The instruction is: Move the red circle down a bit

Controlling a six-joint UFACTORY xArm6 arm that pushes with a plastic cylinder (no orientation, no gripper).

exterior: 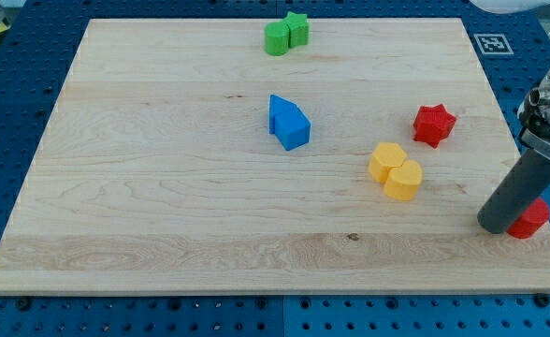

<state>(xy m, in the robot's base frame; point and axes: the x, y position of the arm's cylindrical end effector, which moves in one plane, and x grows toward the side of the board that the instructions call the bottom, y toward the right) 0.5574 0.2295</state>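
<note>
The red circle (532, 217) lies near the board's right edge, low in the view, partly hidden behind my rod. My tip (496, 226) rests on the board touching the circle's left side. A red star (434, 124) sits above it, at the view's right.
Two yellow blocks (396, 170) touch each other left of my tip. Two blue blocks (288, 122) sit together at mid-board. A green cylinder (277, 39) and green star (297, 29) sit at the top edge. The wooden board (163, 206) ends just right of the circle.
</note>
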